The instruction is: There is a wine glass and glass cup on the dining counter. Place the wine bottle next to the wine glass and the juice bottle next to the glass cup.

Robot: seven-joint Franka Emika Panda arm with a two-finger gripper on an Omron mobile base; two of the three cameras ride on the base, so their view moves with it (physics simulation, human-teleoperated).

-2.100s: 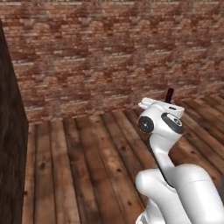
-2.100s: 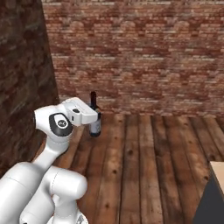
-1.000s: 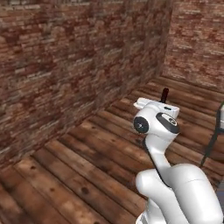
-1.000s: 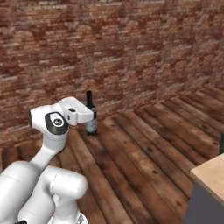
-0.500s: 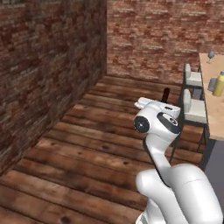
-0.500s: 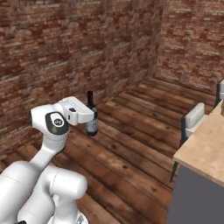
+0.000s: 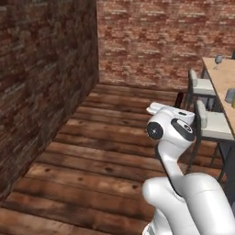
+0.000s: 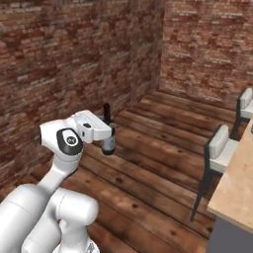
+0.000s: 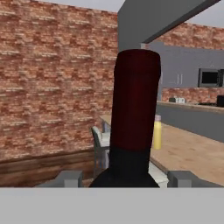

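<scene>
The room has red brick walls that meet in a corner. The floor is made of dark brown wooden planks. Two chairs with pale cushions and thin dark legs stand at the side of a long table. In the hand view, a grey wall with a dark microwave stands behind a grey counter. The light is soft and even.
</scene>
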